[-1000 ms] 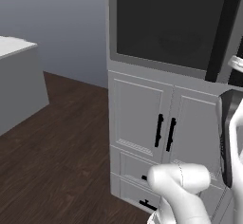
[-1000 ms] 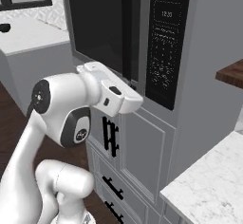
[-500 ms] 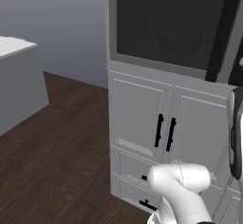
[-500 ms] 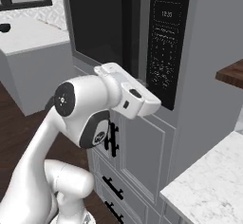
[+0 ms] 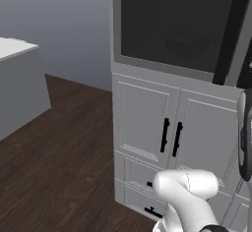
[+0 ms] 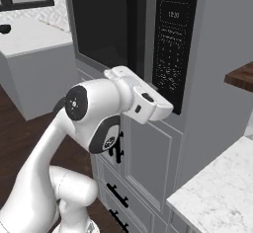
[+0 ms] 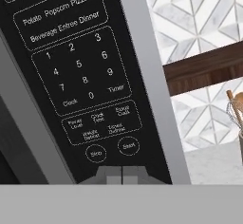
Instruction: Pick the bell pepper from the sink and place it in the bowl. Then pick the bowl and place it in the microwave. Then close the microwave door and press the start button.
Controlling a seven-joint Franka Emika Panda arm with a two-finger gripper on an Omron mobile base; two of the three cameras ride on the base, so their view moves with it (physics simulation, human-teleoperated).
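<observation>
The microwave door (image 6: pixel 106 27) stands closed. The tool (image 7: pixel 122 174), tips pressed together and holding nothing, sits just below the Start button (image 7: pixel 128 145) on the control strip (image 6: pixel 172 47). The Stop button (image 7: pixel 95 153) lies close beside Start; a slightly off-line push risks hitting it or bare panel.

- Grey cabinet doors (image 5: pixel 182 132) under the appliance opening, with two upright black handles (image 5: pixel 171 136) side by side at the middle seam
- Drawers (image 5: pixel 140 174) below those doors, each with a short black pull
- Dark wooden floor (image 5: pixel 64 167) running from the cabinet foot to the left
- Grey island block (image 5: pixel 19 88) with a pale top, at the left edge
- White marble counter (image 6: pixel 217 190) at the lower right
- Dark wooden shelf (image 7: pixel 204 69) against a white patterned tile wall (image 7: pixel 190 9)
- Utensils (image 7: pixel 236 109) standing at the right edge, partly cut off
</observation>
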